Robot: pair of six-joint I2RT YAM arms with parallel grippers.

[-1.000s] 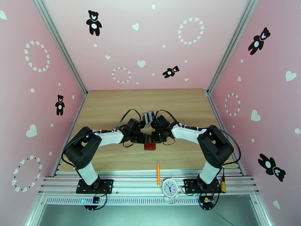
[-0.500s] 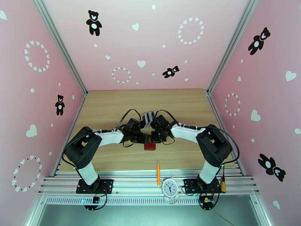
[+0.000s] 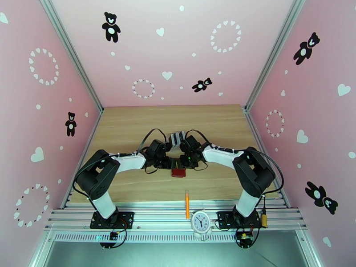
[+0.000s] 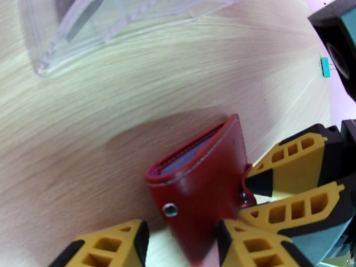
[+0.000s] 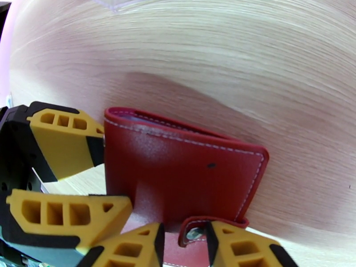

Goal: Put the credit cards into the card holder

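The red card holder point(image 3: 178, 172) is at mid-table between both wrists, folded and tilted up off the wood. In the left wrist view the card holder point(image 4: 200, 183) shows a greyish pocket in its fold, and my left gripper point(image 4: 182, 228) is parted at its near end. From the right wrist, the card holder point(image 5: 178, 165) has its snap tab point(image 5: 196, 228) between the parted fingers of my right gripper point(image 5: 184, 232), with gaps on both sides. Dark and light credit cards point(image 3: 177, 138) stand on edge just behind the grippers.
A clear plastic rack point(image 4: 111, 23) holds those cards, close behind the wallet. An orange pencil point(image 3: 187, 203) lies near the table's front edge, with a small white clock point(image 3: 200, 221) on the rail below it. Pink walls close in both sides.
My right gripper's jaws have come apart from the snap tab. The card holder and the right wrist have shifted very slightly; the left arm has stayed put.
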